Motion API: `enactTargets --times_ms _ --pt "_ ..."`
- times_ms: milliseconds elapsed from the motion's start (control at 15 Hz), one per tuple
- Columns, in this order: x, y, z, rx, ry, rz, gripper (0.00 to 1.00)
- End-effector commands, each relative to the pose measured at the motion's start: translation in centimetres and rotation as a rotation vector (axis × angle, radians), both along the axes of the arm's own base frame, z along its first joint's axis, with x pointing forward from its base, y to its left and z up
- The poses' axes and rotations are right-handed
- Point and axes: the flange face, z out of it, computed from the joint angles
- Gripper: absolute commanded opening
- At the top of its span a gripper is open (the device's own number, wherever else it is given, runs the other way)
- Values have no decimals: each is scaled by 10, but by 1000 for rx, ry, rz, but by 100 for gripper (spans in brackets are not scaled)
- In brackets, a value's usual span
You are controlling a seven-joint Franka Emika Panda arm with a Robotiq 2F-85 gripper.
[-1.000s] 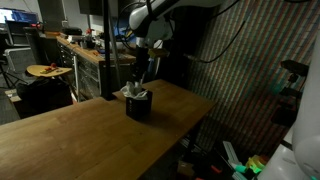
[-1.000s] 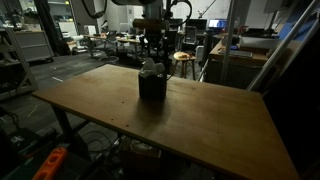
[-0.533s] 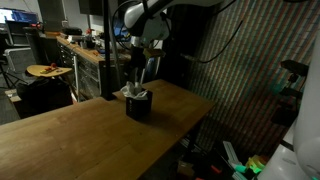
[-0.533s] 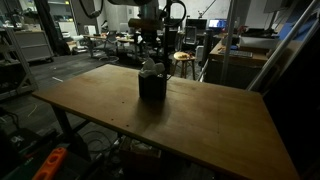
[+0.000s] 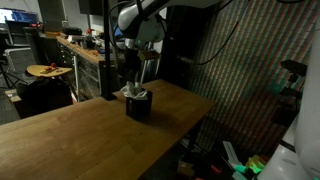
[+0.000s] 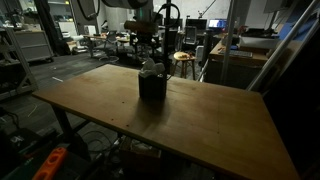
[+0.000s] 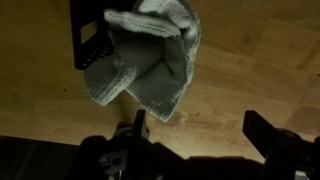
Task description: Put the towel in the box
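Gripper (image 7: 200, 135) open, jaws spread wide, nothing between them. Left fingertip (image 7: 140, 124) sits just under the towel's lowest corner in the wrist view; can't tell if they touch.

Exterior views put me (image 5: 131, 74) above and beyond the box (image 5: 138, 106), apart from it, with clear air between my fingers and the cloth.

Towel (image 7: 150, 60) is bunched on the top of the box (image 7: 88, 40) and spills over one side. Only one slotted black wall shows beside it in the wrist view. Can't tell how deep the cloth goes inside. Its long axis runs top to bottom in the wrist view, and the folded corner points down at my fingers. From outside it's a pale lump (image 6: 150, 66) above the rim of the box (image 6: 152, 86).

Box is upright on the wooden table (image 6: 190, 130), towards the far edge. There's wide bare wood on the near side and on both sides. In an exterior view the table (image 5: 80, 140) has its far corner close behind the box, with a drop-off past it. Workshop clutter is well beyond the table.
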Motion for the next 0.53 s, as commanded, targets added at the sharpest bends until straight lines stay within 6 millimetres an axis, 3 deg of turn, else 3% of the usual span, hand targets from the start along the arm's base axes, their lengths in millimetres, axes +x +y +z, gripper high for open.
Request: enactTargets --times_ms 0,467 --pt "6 11 -2 3 -23 6 100" --pt "16 0 -25 -22 -24 6 100"
